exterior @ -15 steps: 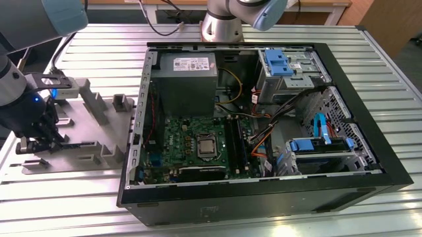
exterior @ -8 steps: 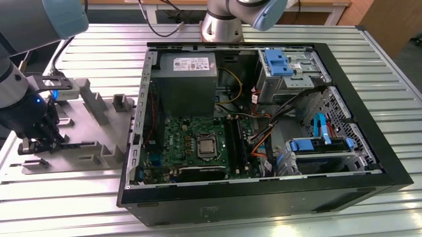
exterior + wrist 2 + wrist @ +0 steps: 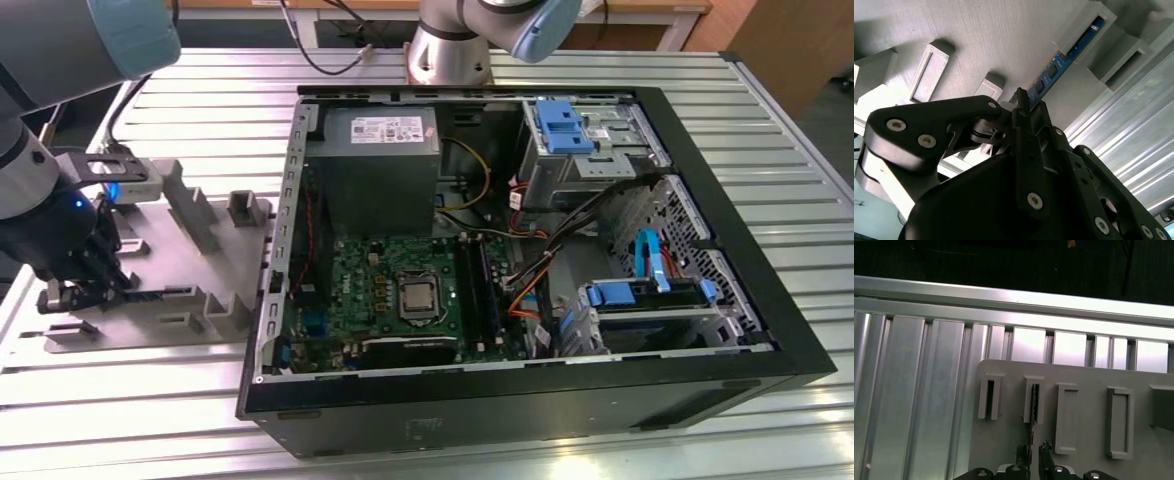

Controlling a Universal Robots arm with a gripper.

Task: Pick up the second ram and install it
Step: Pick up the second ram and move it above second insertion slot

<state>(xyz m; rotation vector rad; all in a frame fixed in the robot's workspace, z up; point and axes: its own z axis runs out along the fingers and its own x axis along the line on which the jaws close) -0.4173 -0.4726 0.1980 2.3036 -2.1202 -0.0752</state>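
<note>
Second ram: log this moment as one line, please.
phase: pickup | gripper: at second ram | ram: on edge in grey fixture slot, not lifted | computer case: open beside fixture

The exterior view is looking down on the fixture plate [image 3: 160, 250]. Both wrist views are facing it closely, past the gripper [image 3: 1032, 451].
</note>
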